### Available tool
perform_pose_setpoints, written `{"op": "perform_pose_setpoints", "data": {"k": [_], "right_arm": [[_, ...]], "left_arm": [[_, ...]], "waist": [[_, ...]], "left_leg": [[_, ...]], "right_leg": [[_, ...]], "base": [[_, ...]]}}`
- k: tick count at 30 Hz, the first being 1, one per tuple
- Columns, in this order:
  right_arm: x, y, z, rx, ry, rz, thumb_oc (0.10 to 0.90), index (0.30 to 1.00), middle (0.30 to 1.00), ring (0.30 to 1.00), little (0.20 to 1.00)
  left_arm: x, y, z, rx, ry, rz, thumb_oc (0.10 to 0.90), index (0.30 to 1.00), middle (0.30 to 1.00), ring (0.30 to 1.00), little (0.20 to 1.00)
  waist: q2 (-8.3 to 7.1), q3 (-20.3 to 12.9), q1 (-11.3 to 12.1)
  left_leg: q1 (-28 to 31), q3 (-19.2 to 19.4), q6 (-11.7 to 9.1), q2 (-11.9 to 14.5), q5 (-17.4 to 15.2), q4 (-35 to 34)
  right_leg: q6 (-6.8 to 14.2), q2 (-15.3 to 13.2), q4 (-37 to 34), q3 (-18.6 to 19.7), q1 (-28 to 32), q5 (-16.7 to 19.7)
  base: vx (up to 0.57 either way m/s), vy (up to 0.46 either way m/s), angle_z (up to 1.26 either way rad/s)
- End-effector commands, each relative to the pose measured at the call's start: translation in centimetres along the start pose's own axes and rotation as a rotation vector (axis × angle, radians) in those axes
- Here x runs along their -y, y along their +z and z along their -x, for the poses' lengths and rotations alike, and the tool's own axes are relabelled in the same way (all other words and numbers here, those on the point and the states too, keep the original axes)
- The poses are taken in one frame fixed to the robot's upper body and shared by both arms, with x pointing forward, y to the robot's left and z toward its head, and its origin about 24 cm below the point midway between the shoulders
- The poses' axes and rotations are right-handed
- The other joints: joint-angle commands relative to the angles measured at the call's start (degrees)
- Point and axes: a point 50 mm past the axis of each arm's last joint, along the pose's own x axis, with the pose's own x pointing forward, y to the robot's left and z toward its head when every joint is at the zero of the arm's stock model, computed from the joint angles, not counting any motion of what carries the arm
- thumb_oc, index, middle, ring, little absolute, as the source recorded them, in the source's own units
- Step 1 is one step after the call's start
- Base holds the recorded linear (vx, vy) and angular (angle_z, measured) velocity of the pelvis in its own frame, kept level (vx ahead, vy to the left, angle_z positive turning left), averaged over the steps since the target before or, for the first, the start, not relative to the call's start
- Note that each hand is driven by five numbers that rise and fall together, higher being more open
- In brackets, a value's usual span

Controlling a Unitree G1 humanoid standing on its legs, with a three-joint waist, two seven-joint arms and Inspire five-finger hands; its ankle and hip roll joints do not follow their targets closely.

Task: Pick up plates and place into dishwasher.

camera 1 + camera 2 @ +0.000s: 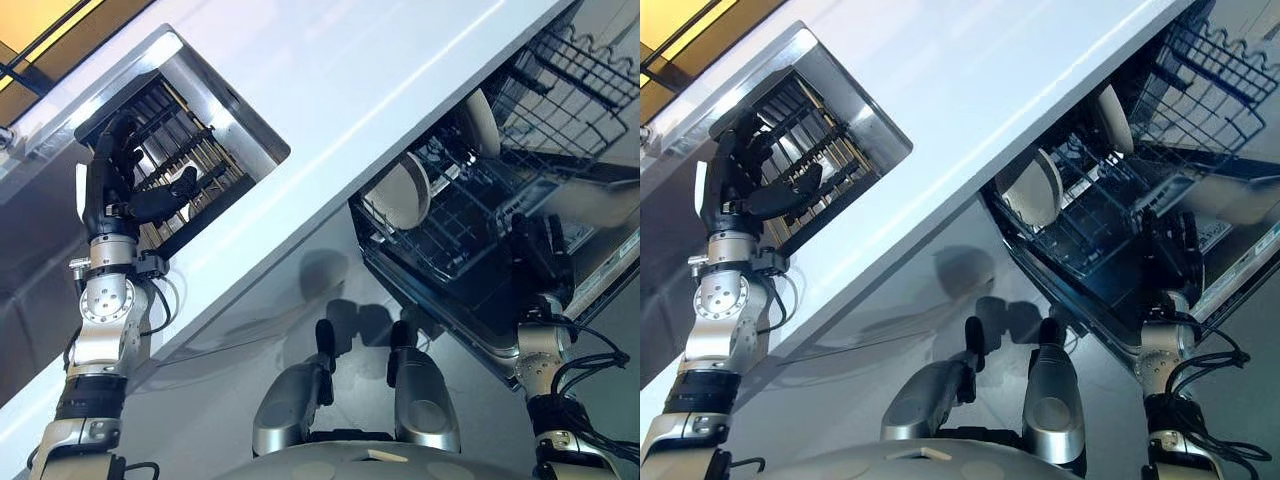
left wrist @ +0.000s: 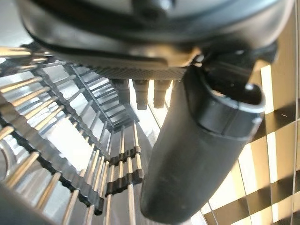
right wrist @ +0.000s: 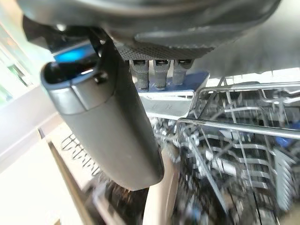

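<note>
Left eye view shows the left hand [image 1: 118, 180] over the sink rack [image 1: 185, 165], fingers loose and apart, holding nothing. Across the white table [image 1: 340, 90], two plates [image 1: 403, 190] stand in the dishwasher [image 1: 470, 250] rack; the right hand [image 1: 540, 250] hovers there, fingers straight, empty.

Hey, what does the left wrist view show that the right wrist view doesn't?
Left wrist view: the left hand, fingers straight, above the metal slatted drying rack set in the white countertop. Right wrist view: the right hand, fingers open, above the dark wire dishwasher rack, where two pale round plates already stand. Both show an open hand holding nothing.
</note>
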Motion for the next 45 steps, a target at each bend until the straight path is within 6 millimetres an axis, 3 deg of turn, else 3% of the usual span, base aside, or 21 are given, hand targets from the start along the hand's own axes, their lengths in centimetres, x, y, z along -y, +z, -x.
{"op": "perform_pose_setpoints", "data": {"k": [1, 9, 15, 28, 33, 39, 45], "right_arm": [[-14.7, 0.3, -0.5, 0.094, 0.733, -0.047, 0.8, 0.9, 0.9, 0.9, 0.9], [-18.3, -0.3, 0.2, 0.077, 0.868, 0.166, 0.8, 0.9, 0.9, 0.9, 0.9], [-18.7, -0.5, -1.0, 0.054, 0.784, 0.275, 0.8, 0.9, 0.9, 0.9, 0.9], [-18.0, -0.1, -2.0, 0.089, 0.7, 0.279, 0.8, 0.9, 0.9, 0.9, 0.9], [-18.5, 1.4, -3.1, 0.278, 0.548, 0.602, 0.8, 0.9, 0.9, 0.9, 0.9], [-18.6, 2.4, -3.7, 0.356, 0.473, 0.697, 0.8, 0.9, 0.9, 0.9, 0.9], [-16.8, 3.5, -3.3, 0.504, 0.282, 0.735, 0.8, 0.9, 0.9, 0.9, 0.9]], "left_arm": [[-1.2, 4.0, -1.7, 0.229, 0.039, 0.024, 0.8, 0.9, 0.9, 0.9, 0.9], [-0.4, 3.2, -1.6, 0.185, 0.001, 0.023, 0.8, 0.9, 0.9, 0.9, 0.9], [0.4, 2.9, -1.7, 0.163, -0.039, 0.018, 0.8, 0.9, 0.9, 0.9, 0.9], [1.3, 2.8, -1.6, 0.148, -0.09, 0.02, 0.8, 0.9, 0.9, 0.9, 0.9], [1.9, 2.8, -1.7, 0.144, -0.11, 0.022, 0.8, 0.9, 0.9, 0.9, 0.9], [2.0, 3.1, -1.8, 0.162, -0.111, 0.027, 0.8, 0.9, 0.9, 0.9, 0.9], [1.8, 3.4, -1.4, 0.18, -0.09, 0.036, 0.8, 0.9, 0.9, 0.9, 0.9]], "waist": [[-1.26, -5.54, 2.51], [-1.53, -7.47, 3.54], [-1.76, -8.29, 4.4], [-1.34, -8.32, 5.04], [-0.36, -8.6, 5.08], [0.26, -8.07, 4.68], [0.17, -7.25, 3.94]], "left_leg": [[-1.0, 0.52, 2.79, -5.05, -7.16, 6.43], [0.4, -0.45, 3.1, -5.99, -7.04, 5.97], [1.19, -0.92, 3.31, -6.31, -7.18, 6.13], [1.92, -1.62, 3.76, -6.75, -6.77, 5.57], [2.44, -2.37, 3.75, -7.1, -5.83, 4.02], [2.4, -2.85, 3.57, -7.1, -4.59, 1.79], [1.94, -2.68, 3.71, -7.25, -4.62, 1.46]], "right_leg": [[-0.61, 0.35, -0.56, -0.83, 3.33, -3.88], [-0.73, -0.26, -1.68, -1.5, 5.07, -3.22], [-0.65, -0.6, -2.45, -1.83, 6.29, -2.59], [0.02, -1.27, -3.03, -2.13, 6.9, -1.33], [0.5, -1.58, -3.12, -1.69, 6.93, -1.03], [0.68, -1.14, -4.32, -0.93, 6.31, -0.29], [1.05, -0.59, -5.91, 0.1, 5.37, 1.07]], "base": [[0.03, 0.05, 0.01], [0.06, 0.037, 0.05], [0.06, 0.019, 0.09], [0.02, 0.016, 0.03], [0.04, 0.038, 0.03], [-0.02, 0.033, 0.12], [-0.03, 0.006, 0.02]]}}
